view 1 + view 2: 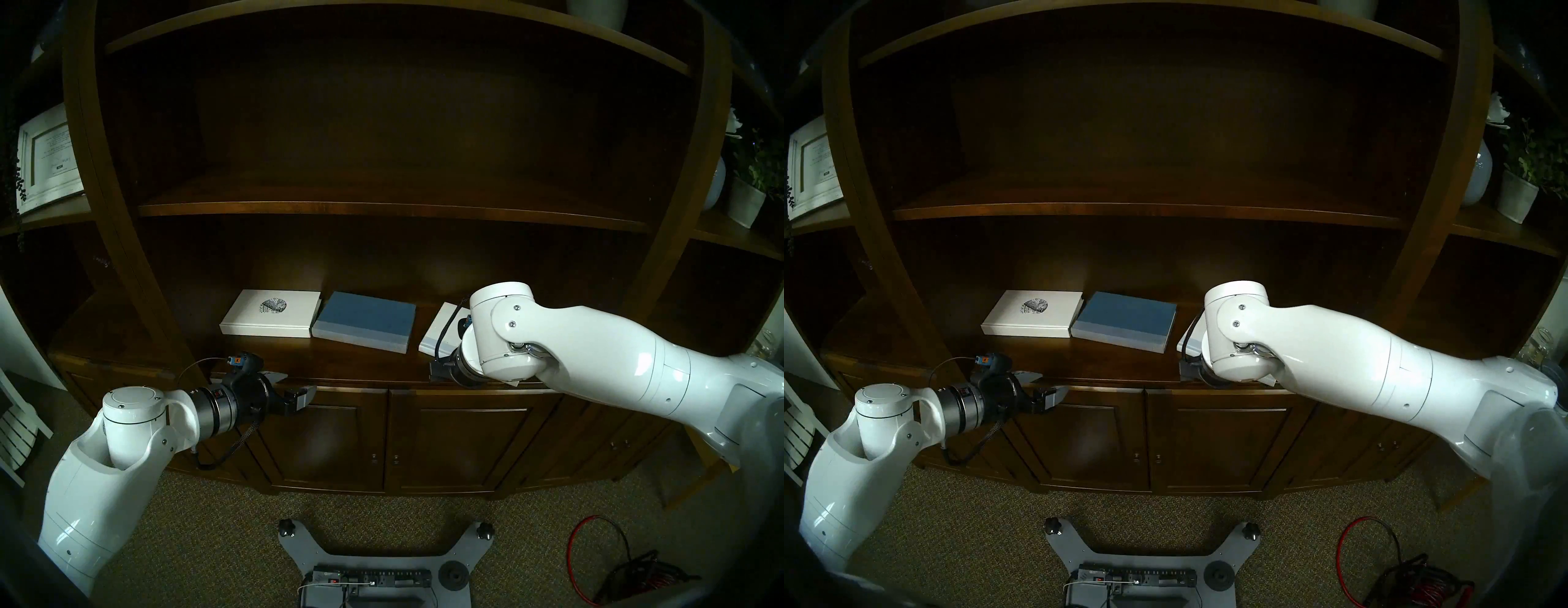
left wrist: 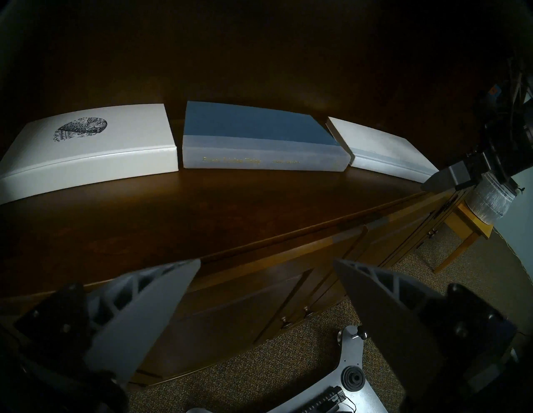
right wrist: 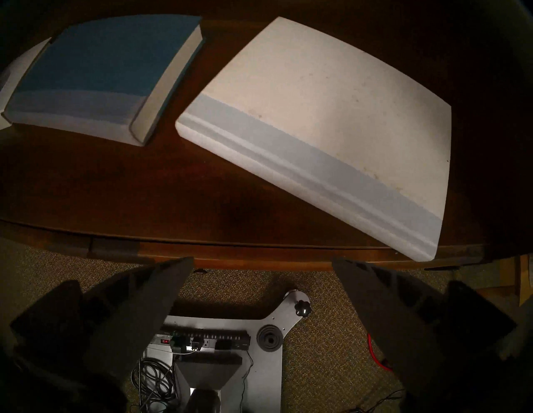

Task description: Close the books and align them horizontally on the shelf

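Three closed books lie flat in a row on the shelf (image 1: 237, 352), above the cabinet doors. The white book with the dark emblem (image 1: 271, 313) is at the left, the blue book (image 1: 367, 319) in the middle, just beside it. The plain white book (image 3: 326, 121) lies apart at the right, turned askew, one corner at the front edge. The right gripper (image 3: 262, 264) hangs spread wide and empty over that front edge. The left gripper (image 2: 266, 261), also spread and empty, waits before the shelf's front edge.
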`<state>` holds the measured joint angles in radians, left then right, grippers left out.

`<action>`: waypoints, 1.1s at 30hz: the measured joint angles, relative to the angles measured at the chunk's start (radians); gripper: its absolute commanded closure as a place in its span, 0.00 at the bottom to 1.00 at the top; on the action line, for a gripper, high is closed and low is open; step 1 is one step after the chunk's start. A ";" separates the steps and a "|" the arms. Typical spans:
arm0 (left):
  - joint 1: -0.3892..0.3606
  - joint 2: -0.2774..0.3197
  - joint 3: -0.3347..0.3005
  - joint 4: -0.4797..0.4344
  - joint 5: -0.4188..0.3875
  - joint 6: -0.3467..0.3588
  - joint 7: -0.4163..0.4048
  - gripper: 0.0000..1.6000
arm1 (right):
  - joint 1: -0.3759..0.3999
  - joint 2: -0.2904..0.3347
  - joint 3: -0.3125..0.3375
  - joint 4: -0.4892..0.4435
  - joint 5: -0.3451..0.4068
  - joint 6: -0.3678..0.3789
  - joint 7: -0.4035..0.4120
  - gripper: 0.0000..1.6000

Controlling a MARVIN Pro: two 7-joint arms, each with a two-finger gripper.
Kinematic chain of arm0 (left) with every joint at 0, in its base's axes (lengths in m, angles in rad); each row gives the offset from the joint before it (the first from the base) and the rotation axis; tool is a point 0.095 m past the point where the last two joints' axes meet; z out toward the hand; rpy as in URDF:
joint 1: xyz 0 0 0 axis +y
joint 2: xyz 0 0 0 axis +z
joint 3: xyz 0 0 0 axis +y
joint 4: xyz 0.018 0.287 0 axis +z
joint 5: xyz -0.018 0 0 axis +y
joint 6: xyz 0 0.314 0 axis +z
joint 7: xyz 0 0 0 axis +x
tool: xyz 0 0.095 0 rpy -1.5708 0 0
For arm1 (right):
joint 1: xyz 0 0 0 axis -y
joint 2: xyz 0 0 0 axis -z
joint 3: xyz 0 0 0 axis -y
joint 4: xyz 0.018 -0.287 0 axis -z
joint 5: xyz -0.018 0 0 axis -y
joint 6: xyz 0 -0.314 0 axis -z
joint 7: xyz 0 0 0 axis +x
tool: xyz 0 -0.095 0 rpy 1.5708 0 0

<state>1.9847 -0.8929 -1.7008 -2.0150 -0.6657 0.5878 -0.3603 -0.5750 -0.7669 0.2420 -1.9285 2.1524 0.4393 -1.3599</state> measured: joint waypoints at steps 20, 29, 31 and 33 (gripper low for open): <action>0.000 0.000 0.000 0.000 0.000 0.000 0.000 0.00 | -0.020 0.092 0.008 0.097 -0.025 -0.016 0.197 0.00; 0.000 0.000 0.000 0.000 0.000 0.000 0.000 0.00 | -0.016 0.072 0.003 0.220 -0.063 0.014 0.284 0.00; 0.000 0.000 0.000 0.000 0.000 0.000 0.000 0.00 | -0.013 0.067 0.003 0.231 -0.068 0.019 0.289 0.00; 0.000 0.000 0.000 0.000 0.000 0.000 0.000 0.00 | -0.006 0.054 0.000 0.257 -0.084 0.031 0.296 0.00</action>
<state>1.9848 -0.8930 -1.7008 -2.0152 -0.6656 0.5878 -0.3603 -0.5808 -0.7133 0.2425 -1.6717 2.0681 0.4701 -1.0637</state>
